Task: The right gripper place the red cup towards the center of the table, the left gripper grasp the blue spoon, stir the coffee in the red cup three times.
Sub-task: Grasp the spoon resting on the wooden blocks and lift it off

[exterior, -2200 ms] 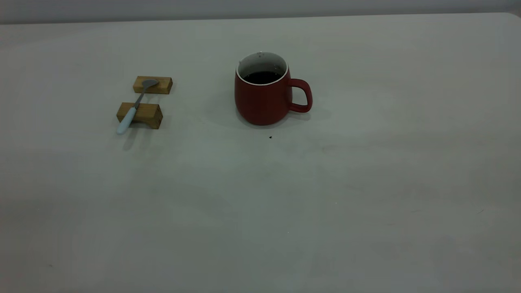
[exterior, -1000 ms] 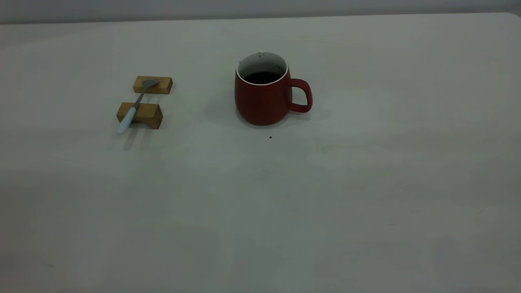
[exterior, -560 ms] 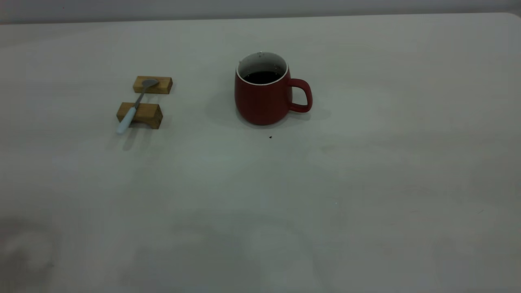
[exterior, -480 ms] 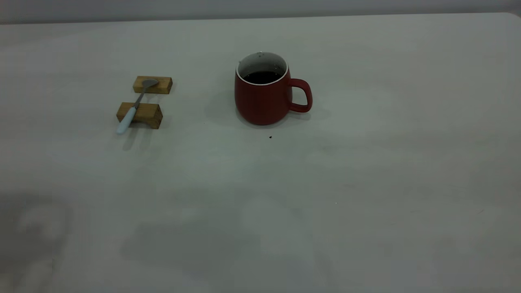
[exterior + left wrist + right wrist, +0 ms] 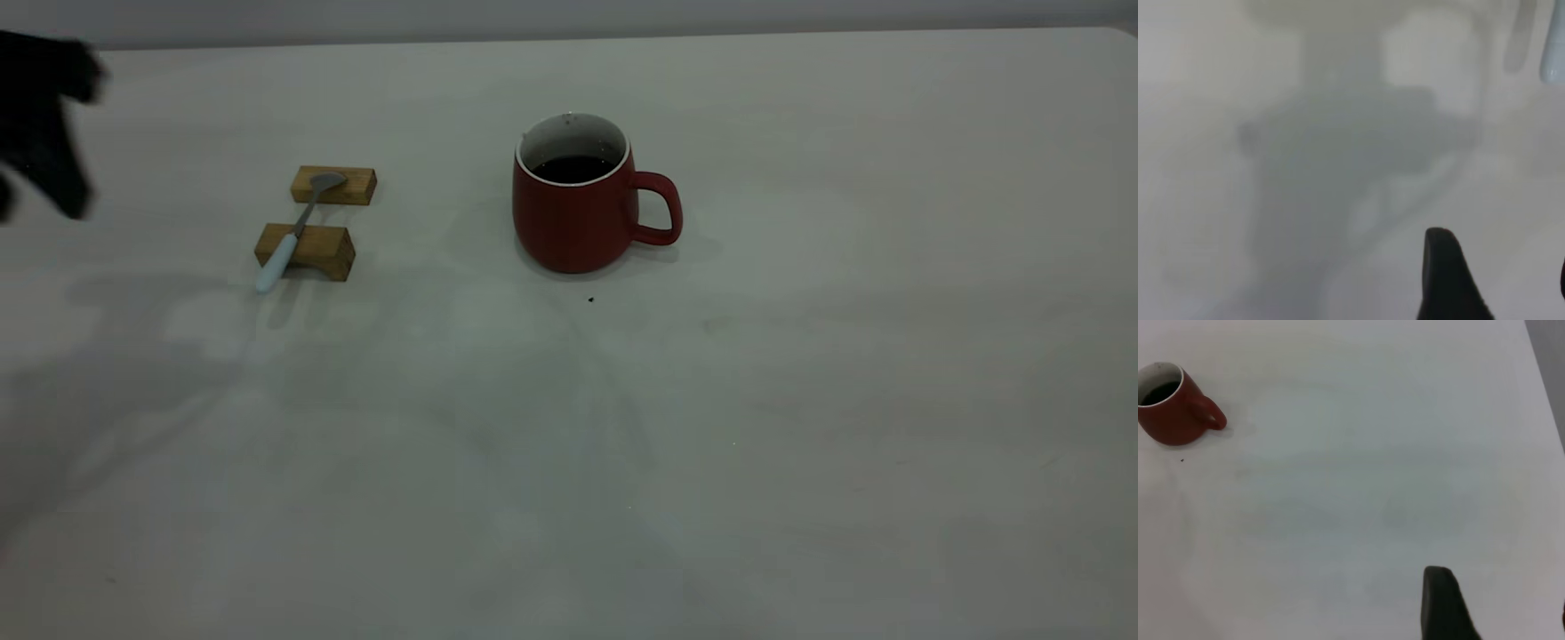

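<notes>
Left gripper (image 5: 40, 133) just came into the exterior view at the far-left edge, well left of the blue spoon (image 5: 293, 229) and above the table (image 5: 800, 400); it wasn't in the earlier frames. It's a blurred dark shape, so finger state there is unclear. Its wrist view shows one finger (image 5: 1446, 277) with a gap to the next edge: fingers look apart, probably, nothing between them. Spoon lies across two wooden blocks (image 5: 307, 249), handle end overhanging the near block, bowl on the far block. Red cup (image 5: 578, 209) stands upright right of the spoon, well apart, handle pointing away from it, coffee (image 5: 574, 168) inside. Right gripper (image 5: 1498, 607) is far from the cup, fingers apart, empty.
</notes>
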`<state>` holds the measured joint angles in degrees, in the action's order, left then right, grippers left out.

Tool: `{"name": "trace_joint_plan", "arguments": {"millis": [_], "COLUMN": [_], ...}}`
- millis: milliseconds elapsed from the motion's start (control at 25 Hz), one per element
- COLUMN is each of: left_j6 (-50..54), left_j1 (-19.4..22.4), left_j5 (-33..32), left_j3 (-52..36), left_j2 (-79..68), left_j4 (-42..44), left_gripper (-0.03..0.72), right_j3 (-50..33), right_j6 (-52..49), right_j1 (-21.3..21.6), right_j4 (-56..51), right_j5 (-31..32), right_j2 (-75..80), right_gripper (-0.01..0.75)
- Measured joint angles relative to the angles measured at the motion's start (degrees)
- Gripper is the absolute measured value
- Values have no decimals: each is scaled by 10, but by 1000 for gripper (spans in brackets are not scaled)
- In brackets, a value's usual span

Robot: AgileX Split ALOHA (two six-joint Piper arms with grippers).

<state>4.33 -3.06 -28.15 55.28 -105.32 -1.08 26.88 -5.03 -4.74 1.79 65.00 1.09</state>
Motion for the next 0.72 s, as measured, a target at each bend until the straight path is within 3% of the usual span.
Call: {"name": "trace_joint_plan", "arguments": {"millis": [280,720], "left_j6": [16,45], "left_j1": [-55,-57], "left_j5": [-13,-36], "left_j3": [120,205], "left_j2": [-138,-241], "left_j4": [-2,-1], "left_gripper": [477,477], "right_j3": [0,0], "right_j6": [0,0], "right_j1": [0,0], "right_j4": [0,0], "right_j5": [0,0], "right_j2": [0,0], "right_gripper": [460,460]}}
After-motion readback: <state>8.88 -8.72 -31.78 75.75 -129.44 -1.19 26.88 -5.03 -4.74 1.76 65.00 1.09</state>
